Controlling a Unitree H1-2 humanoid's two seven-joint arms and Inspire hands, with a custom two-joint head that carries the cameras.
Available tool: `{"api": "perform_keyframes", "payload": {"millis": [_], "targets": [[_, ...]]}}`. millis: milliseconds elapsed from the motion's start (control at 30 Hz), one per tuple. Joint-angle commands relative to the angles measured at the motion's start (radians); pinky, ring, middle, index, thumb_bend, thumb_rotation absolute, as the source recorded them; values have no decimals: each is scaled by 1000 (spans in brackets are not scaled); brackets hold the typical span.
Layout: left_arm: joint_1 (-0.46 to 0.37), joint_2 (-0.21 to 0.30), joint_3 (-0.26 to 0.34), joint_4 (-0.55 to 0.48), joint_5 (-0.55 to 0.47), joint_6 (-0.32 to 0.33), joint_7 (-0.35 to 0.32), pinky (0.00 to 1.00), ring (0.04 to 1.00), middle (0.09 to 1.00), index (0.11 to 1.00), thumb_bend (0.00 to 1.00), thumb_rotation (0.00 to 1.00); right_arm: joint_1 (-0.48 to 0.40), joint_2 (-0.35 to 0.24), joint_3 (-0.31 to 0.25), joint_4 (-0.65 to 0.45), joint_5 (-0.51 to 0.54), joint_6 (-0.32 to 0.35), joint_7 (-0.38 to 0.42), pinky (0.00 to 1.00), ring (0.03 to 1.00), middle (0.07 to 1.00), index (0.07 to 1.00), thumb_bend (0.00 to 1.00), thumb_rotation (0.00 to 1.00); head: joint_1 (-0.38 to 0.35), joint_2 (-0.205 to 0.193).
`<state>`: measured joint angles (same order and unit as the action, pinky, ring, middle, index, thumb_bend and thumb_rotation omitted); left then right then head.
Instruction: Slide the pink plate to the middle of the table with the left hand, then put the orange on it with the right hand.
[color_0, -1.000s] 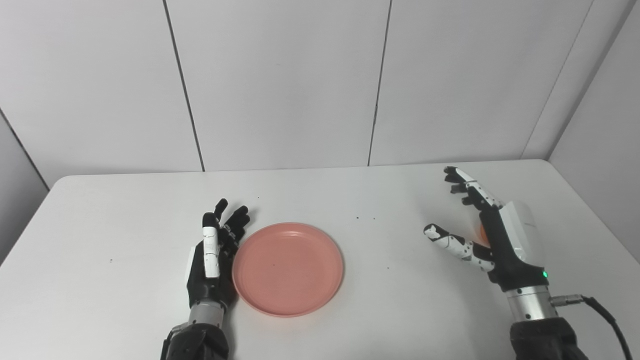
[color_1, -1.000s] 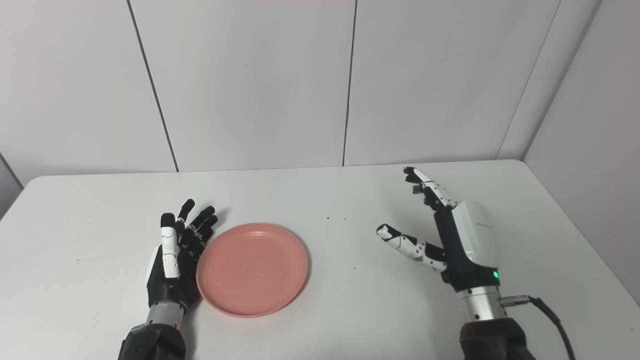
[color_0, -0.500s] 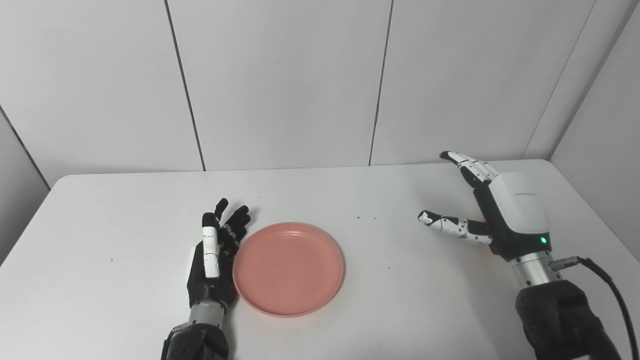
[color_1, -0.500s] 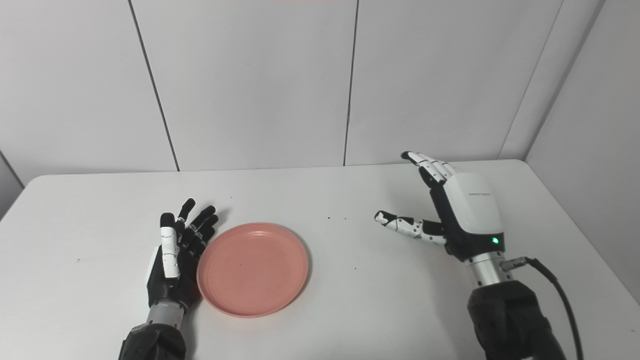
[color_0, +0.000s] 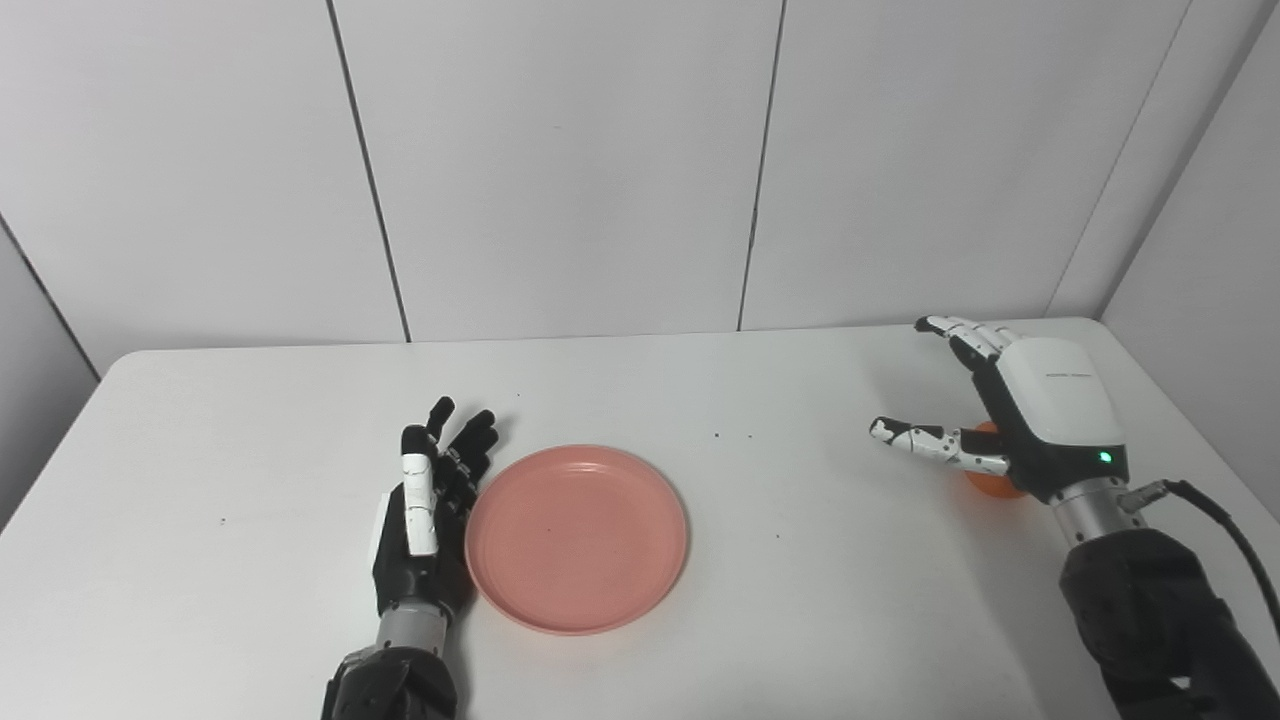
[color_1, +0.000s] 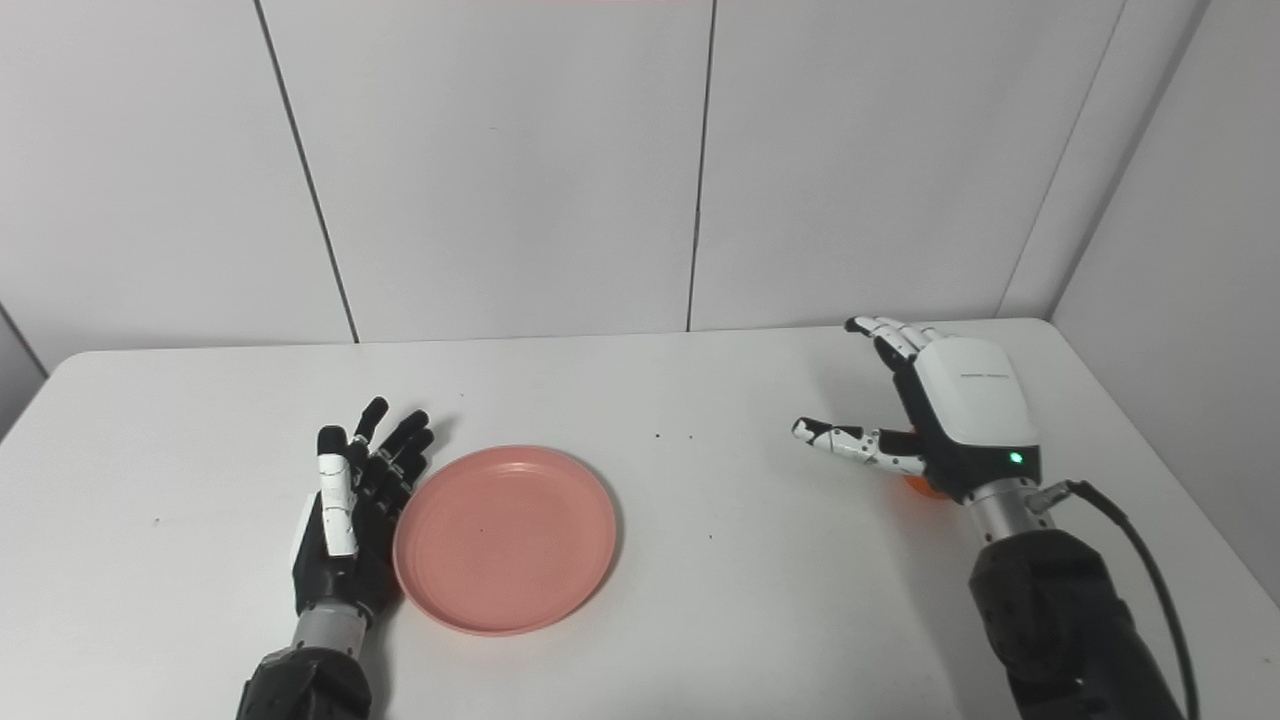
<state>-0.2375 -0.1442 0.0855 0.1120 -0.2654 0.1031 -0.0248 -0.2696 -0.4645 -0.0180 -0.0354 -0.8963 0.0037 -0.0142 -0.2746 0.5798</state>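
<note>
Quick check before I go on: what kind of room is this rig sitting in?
Probably a lab or test booth, not a home. A plain white table stands boxed in by bare white wall panels, and it holds only a pink plate and an orange, mostly hidden under the open right hand.

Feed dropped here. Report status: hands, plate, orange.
Left hand open, against pink plate rim. Right hand open over orange, no grasp yet. Plate bare; nothing between plate and orange.

A white table (color_0: 250, 420) with rounded corners stands against pale grey wall panels (color_0: 560, 160); dark vertical seams divide them, and side walls angle in beside the table.
</note>
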Motion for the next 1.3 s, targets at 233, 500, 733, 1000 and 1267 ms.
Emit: {"api": "perform_keyframes", "payload": {"millis": [233,500,733,1000,1267], "targets": [[10,4,2,6,-6,35,6,961,886,834,926,905,887,-102,-88,15,126,-6,-3,-48,745,768,787,775,905,900,1,-2],[12,7,-2,1,0,38,10,970,887,830,928,903,890,-141,-133,47,238,22,-15,-62,746,765,781,770,919,890,3,-1],[10,7,1,3,-12,40,4,980,891,844,934,895,884,-156,-139,69,295,37,5,-72,711,764,784,766,922,868,2,-2],[6,10,0,11,-12,33,3,982,886,834,928,902,878,-168,-139,103,369,28,7,-105,721,763,777,765,924,904,4,-3],[2,16,-4,14,-10,36,-1,971,882,829,928,903,883,-163,-131,114,397,44,19,-114,738,768,781,769,912,873,2,-4]]}}
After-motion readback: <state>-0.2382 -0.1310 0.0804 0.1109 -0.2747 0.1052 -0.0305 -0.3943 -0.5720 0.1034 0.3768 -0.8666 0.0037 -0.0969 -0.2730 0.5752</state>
